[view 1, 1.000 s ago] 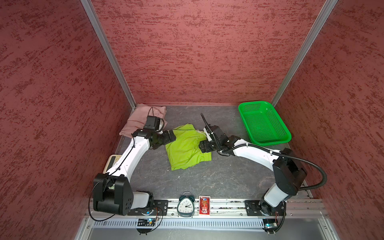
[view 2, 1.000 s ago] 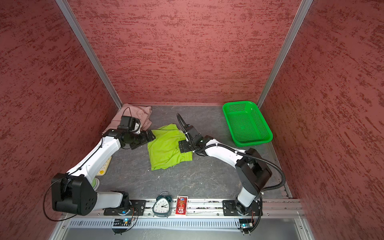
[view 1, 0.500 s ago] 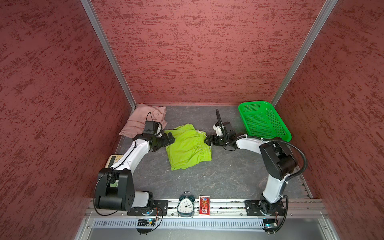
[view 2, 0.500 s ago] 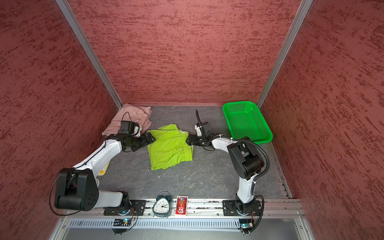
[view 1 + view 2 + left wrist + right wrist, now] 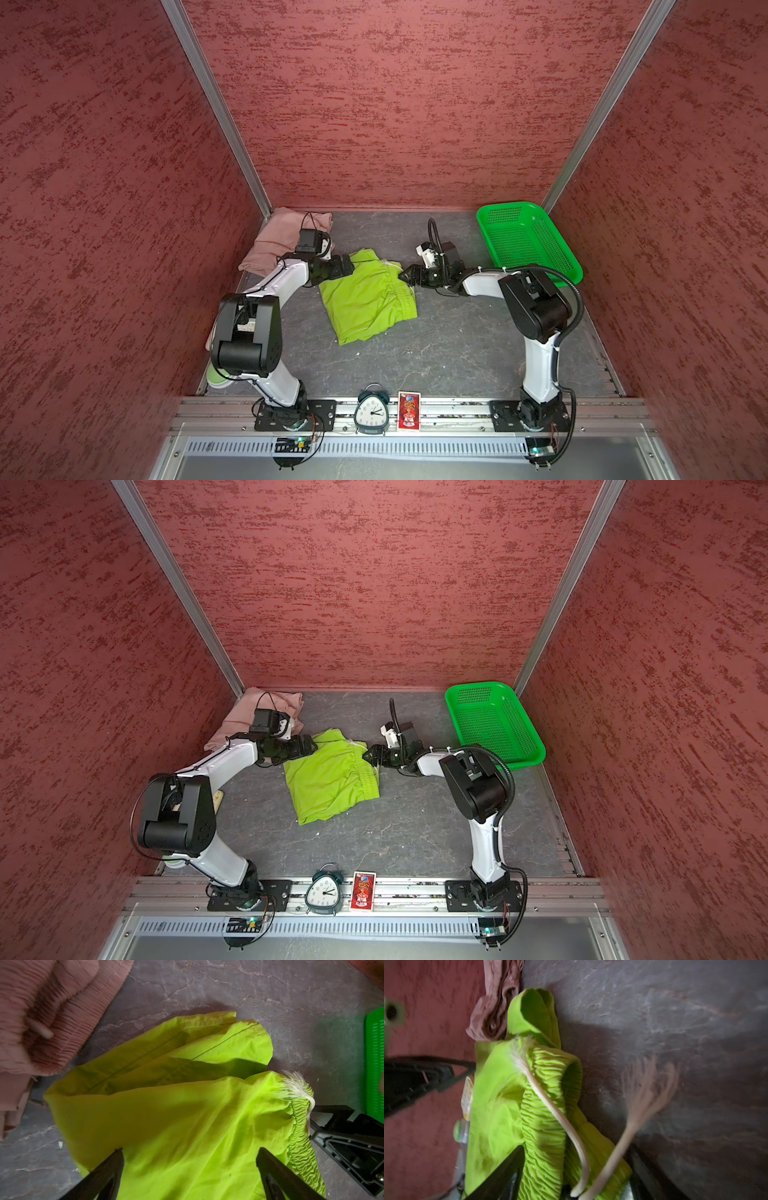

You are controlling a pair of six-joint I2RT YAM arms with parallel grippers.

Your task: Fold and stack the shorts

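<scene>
Left wrist view shows the left tool [image 5: 190, 1150] with its jaws wide apart above the lime green shorts [image 5: 187, 1115], gripping nothing. In both top views that pair lies partly folded near the middle of the bench [image 5: 436, 353]. The pink shorts [image 5: 274, 245] sit bunched in the 11 o'clock corner, just beside it. At the green pair's 3 o'clock edge the right tool [image 5: 404, 275] straddles the waistband [image 5: 542, 1136]. Its jaws have not bitten yet.

Several things could plausibly go wrong. A left tool lowered too far toward 9 o'clock could snag the pink fabric and drag both pairs. A pinch on the top layer alone would likely let the fold fall open. On the right, the loose drawstring [image 5: 560, 1118] crosses the gap between the jaws, so a grip on cord alone could slip or pull the string out. Thin fabric may also slide from a shallow bite.

Count:
- 2 pairs of shorts, 1 pink and 1 green
- 2 tools
- 2 tasselled drawstring ends
- 1 basket [image 5: 510, 206] at 2 o'clock
- 1 alarm clock [image 5: 371, 411] at 6 o'clock
- 1 card box [image 5: 409, 411] at 6 o'clock
</scene>
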